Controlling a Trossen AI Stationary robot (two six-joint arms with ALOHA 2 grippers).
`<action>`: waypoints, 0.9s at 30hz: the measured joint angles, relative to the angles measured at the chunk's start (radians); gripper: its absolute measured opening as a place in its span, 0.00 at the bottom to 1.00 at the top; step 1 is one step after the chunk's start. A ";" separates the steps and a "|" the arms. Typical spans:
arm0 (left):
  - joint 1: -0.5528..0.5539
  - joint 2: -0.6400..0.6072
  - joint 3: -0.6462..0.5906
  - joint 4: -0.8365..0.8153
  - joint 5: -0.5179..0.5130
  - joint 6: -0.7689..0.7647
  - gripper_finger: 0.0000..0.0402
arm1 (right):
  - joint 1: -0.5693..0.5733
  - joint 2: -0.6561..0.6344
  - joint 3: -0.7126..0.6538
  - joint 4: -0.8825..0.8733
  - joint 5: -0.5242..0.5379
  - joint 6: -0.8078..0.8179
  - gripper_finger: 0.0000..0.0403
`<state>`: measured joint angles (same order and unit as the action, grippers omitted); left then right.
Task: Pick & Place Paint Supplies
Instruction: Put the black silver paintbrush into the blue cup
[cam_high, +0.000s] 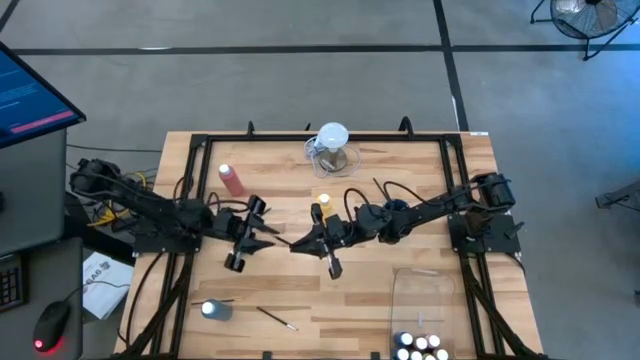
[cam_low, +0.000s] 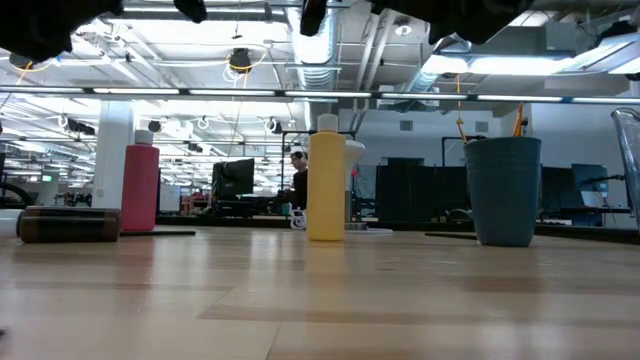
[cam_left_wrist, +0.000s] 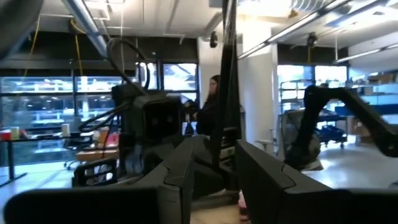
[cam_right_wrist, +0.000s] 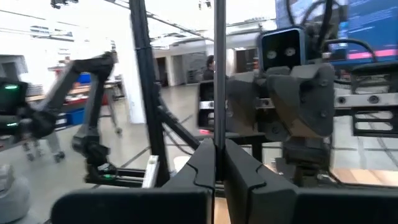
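A pink bottle (cam_high: 232, 180) stood upright at the table's (cam_high: 340, 310) back left. Nearer the middle, the left gripper (cam_high: 243, 238) hung above the wood, its fingers part open and empty near the tip of the right gripper's brush (cam_left_wrist: 226, 93). A loose brush (cam_high: 275, 318) lay flat near the front edge. A yellow bottle (cam_high: 322, 204) stood at centre. Just beside it, the right gripper (cam_high: 325, 242) faced the left one, fingers pressed together on a thin brush (cam_right_wrist: 219, 74). At the front right a clear bin (cam_high: 400, 285) held small white-capped bottles (cam_high: 420, 346). The step in hand seemed to be a handover, with the brush still in the right gripper and the left about to take it. The next move likely called for closing the left fingers on the brush, then opening the right ones.
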<state>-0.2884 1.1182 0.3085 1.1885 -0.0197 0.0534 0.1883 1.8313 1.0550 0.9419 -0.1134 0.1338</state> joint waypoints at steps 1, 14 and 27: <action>0.005 0.016 0.006 0.004 -0.002 0.002 0.23 | 0.000 0.000 0.000 -0.004 0.013 -0.002 0.01; 0.007 0.139 0.093 0.012 -0.026 0.002 0.39 | 0.000 0.000 0.000 -0.050 0.042 -0.013 0.01; 0.007 0.139 0.095 0.010 -0.025 -0.033 0.26 | 0.005 -0.001 0.000 -0.057 0.125 -0.044 0.01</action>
<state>-0.2817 1.2568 0.4034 1.1984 -0.0448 0.0208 0.1930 1.8305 1.0554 0.8852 0.0112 0.0896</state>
